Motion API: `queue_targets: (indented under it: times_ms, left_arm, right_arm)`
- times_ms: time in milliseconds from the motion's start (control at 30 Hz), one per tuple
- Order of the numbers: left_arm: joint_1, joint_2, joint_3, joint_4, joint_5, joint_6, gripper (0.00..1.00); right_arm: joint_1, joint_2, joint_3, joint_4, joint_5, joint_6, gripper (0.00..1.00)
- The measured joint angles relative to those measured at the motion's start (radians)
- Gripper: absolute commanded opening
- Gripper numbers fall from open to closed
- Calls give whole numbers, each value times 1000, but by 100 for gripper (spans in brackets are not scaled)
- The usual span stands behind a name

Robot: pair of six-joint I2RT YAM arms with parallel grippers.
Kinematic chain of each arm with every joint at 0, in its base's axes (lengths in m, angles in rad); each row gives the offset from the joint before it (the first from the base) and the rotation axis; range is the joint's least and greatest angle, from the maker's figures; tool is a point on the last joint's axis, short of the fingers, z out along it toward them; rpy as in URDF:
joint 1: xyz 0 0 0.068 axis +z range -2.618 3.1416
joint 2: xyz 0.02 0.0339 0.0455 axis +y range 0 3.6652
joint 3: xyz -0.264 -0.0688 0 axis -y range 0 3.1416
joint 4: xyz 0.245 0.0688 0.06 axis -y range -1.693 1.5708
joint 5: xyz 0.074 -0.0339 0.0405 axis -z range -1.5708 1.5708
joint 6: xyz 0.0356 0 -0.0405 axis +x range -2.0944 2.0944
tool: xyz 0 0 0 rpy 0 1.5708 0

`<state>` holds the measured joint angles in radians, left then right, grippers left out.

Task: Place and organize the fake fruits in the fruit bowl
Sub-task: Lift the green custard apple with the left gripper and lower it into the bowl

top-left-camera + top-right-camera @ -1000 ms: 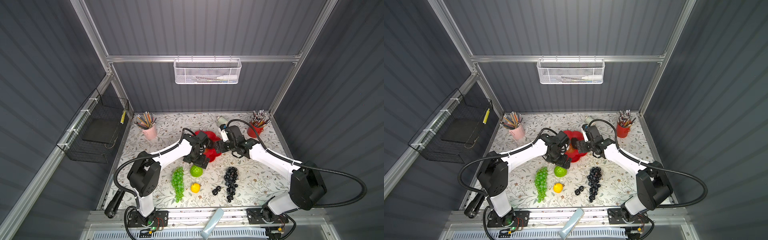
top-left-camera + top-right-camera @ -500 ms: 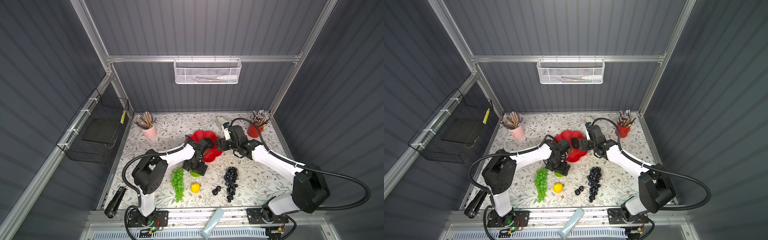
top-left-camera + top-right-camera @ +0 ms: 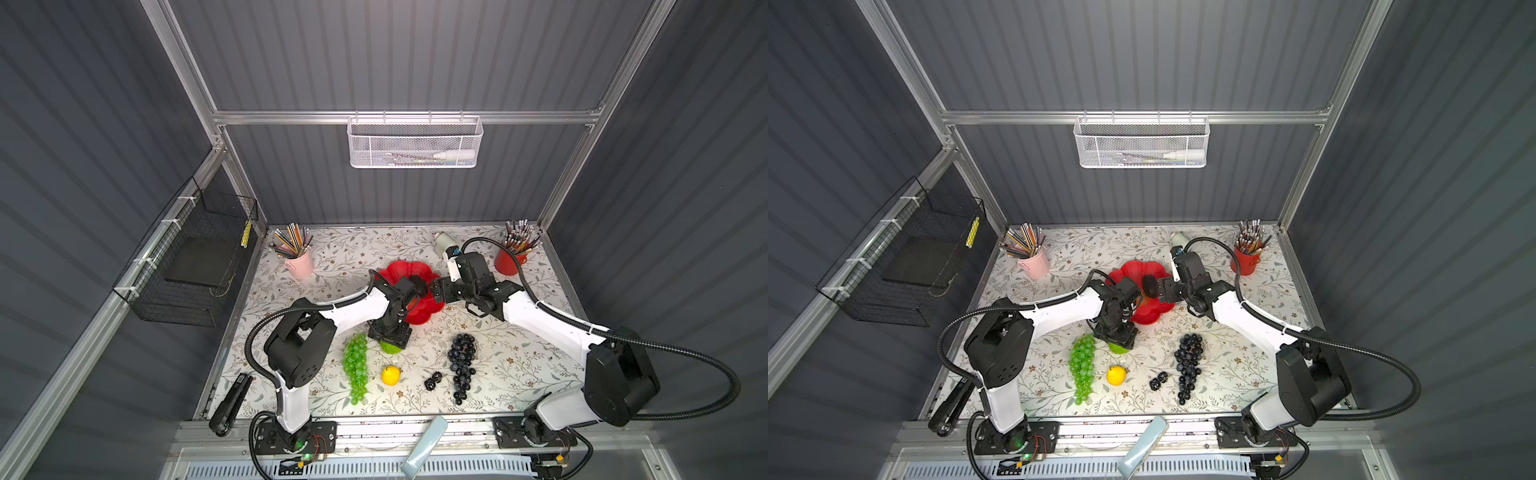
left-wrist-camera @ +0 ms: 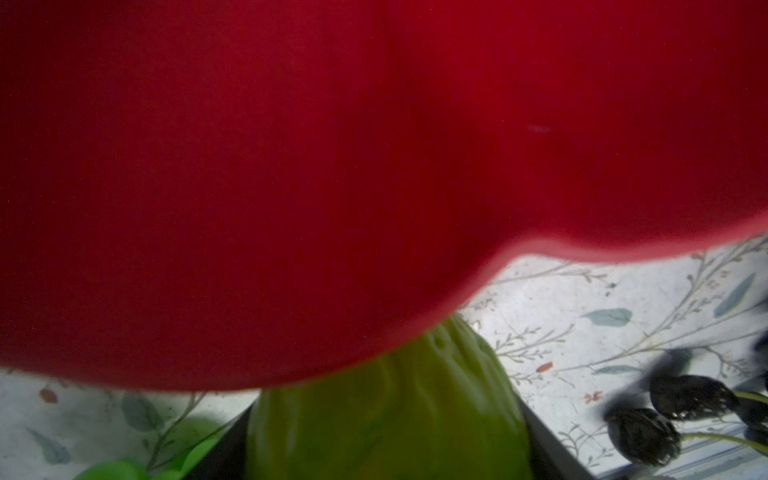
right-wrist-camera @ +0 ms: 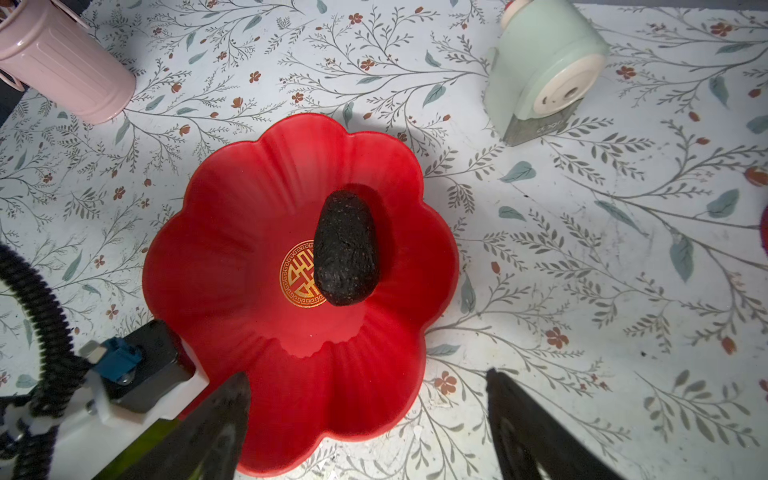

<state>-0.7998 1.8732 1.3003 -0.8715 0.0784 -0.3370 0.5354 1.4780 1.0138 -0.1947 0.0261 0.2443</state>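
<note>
Here the left gripper straddles the lime-green scaly plastic ball on the surface, though I cannot tell if it grips. The right gripper gapes empty above the red flower-shaped bowl, which holds the black bumpy oval.

Fruit bowl: smooth, high-gloss red finish with a metallic gold print at centre. Black bumpy oval: matt, coarse, pitted skin. Lime-green scaly ball: waxy plastic look, with shallow ridges and pits. Green grape bunch: glossy, translucent beads. Table cover: matt printed floral sheet, lightly scuffed. Pink cup: ribbed wall, satin paint. Far wall basket: white-coated fine metal mesh.
</note>
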Motion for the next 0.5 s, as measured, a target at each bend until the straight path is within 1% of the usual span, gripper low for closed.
queue_targets:
  times_ms: [167, 333, 500]
  left_arm:
    - [3, -34, 12, -58, -27, 0, 46]
    - [30, -86, 111, -145, -21, 0, 46]
    - [113, -105, 231, -155, 5, 5, 46]
  right_arm:
    - [0, -5, -21, -9, -5, -1, 89]
    - [0, -47, -54, -22, -12, -2, 87]
    - [0, -64, -60, -26, -26, 2, 85]
